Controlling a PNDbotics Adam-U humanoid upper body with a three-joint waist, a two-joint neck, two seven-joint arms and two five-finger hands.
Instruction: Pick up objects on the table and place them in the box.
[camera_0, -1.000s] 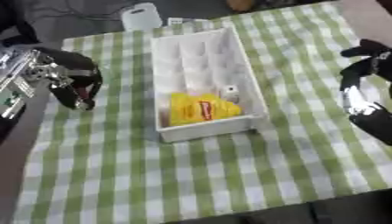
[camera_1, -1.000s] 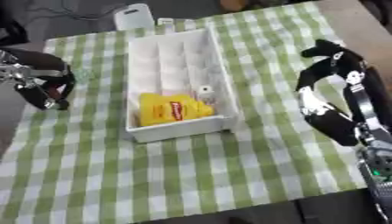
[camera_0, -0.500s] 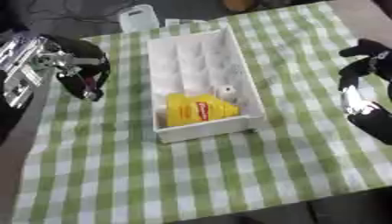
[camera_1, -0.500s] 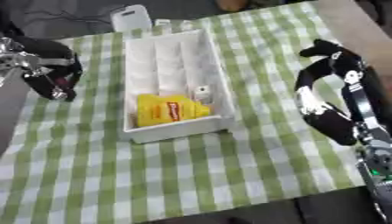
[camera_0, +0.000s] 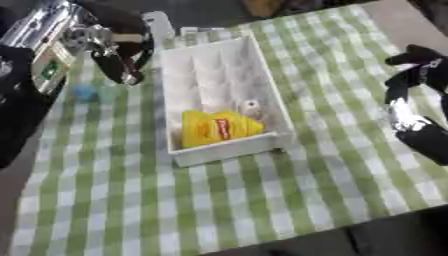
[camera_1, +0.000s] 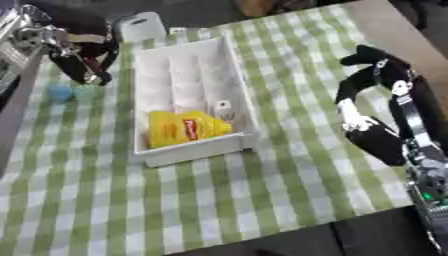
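Two things already lie in the white box (camera_0: 262, 90), at its near end: a yellow packet (camera_0: 219, 128) with a red label, and a small white cylinder (camera_0: 251, 105) just beside it on the far right. Probably they were put there because the near compartment is the easiest one to reach from above; the far compartments of the box look empty.

On the green-checked cloth (camera_0: 289, 190), left of the box, a small pale blue object (camera_1: 59, 92) remains. Its shape is blurred, so only the colour and a roundish outline can be told. It looks like the next thing to pick.

The left hand (camera_1: 83, 52) hangs at the far left, just above and beside the blue object, with its fingers pointing down and somewhat curled, holding a small dark red thing between them. This position suggests that the hand is on the way to the box with the thing it holds.

The right hand (camera_1: 372, 75) stays on the right side, well apart from the box, with the fingers bent and empty; it seems idle, kept away so that the left arm has free space.

One white object (camera_1: 140, 25) stands at the far edge, behind the box; what it is cannot be told.
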